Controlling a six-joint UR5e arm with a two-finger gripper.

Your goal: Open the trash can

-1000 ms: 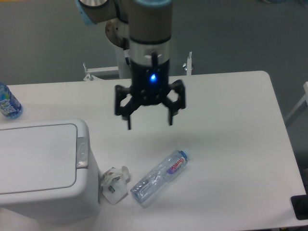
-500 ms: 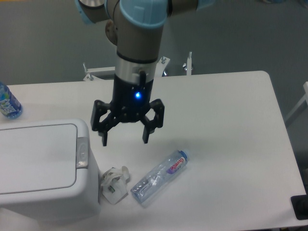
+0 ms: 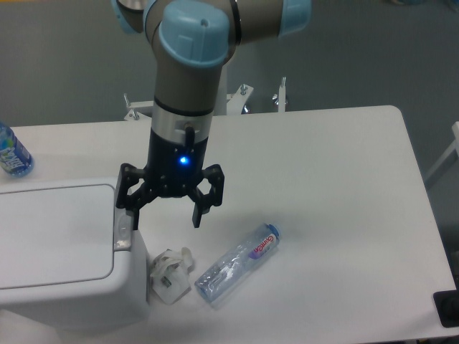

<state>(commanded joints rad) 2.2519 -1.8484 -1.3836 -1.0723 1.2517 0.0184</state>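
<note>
The trash can (image 3: 61, 247) sits at the near left corner of the surface (image 3: 337, 186), lid down, its grey latch button (image 3: 123, 228) on the lid's right edge. The gripper (image 3: 166, 217), fingers spread apart and holding nothing, hovers at the can's right side, its left finger right by the latch. Judging from this, the latch lies just left of and below the gripper midpoint, so a small leftward and downward move remains.

Trash can (image 3: 57, 251): white, grey latch (image 3: 122, 231). Gripper (image 3: 166, 217): black, blue light lit on its body. Arm (image 3: 188, 79): grey with light-blue caps. Table (image 3: 323, 165): white. Bottle (image 3: 237, 264) right of the can: clear, blue cap, red-and-blue label. Bottle (image 3: 11, 152) behind the can: blue label.
</note>
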